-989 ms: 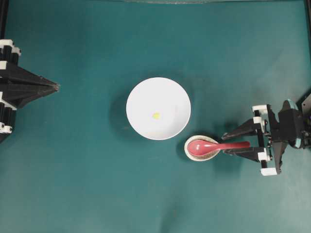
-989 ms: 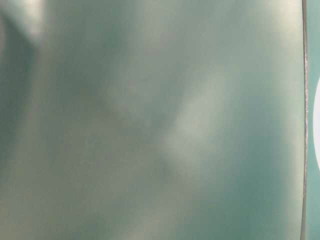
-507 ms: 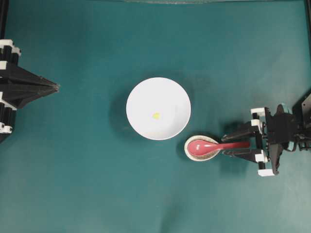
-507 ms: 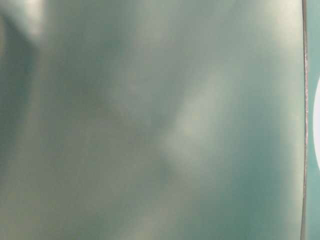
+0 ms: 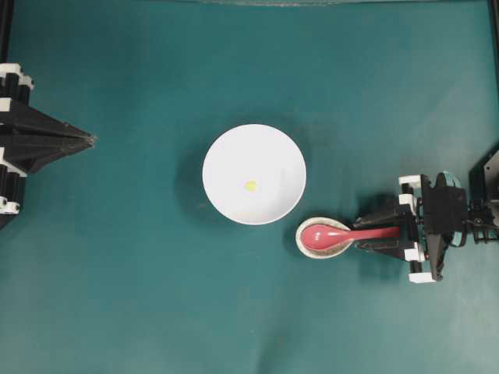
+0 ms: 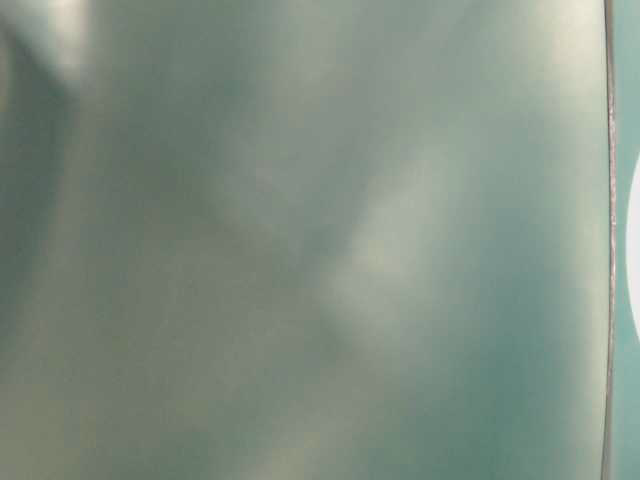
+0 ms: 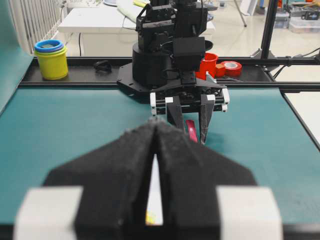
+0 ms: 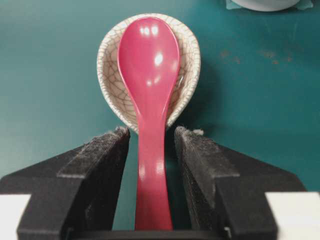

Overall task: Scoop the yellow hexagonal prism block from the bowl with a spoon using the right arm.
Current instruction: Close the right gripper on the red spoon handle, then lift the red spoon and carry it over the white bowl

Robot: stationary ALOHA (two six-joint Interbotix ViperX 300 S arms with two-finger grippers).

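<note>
The white bowl (image 5: 226,156) sits mid-table with the tiny yellow block (image 5: 250,185) inside it. The pink-red spoon (image 5: 327,234) rests with its scoop in a small speckled dish (image 5: 321,251) just right of the bowl, handle pointing right. My right gripper (image 5: 366,234) straddles the handle. In the right wrist view the spoon (image 8: 150,75) runs between the fingers of the gripper (image 8: 151,132), with a narrow gap on each side, so it is open. My left gripper (image 5: 92,140) is shut and empty at the far left. It also shows in the left wrist view (image 7: 156,125).
The table-level view is blurred, with only a sliver of the bowl (image 6: 635,250) at its right edge. The left wrist view shows a yellow cup (image 7: 51,60) and red tape rolls (image 7: 231,67) beyond the table's far edge.
My right gripper has shifted down onto the spoon's line and its jaws have narrowed around the handle. The spoon, bowl and left arm have not moved.
</note>
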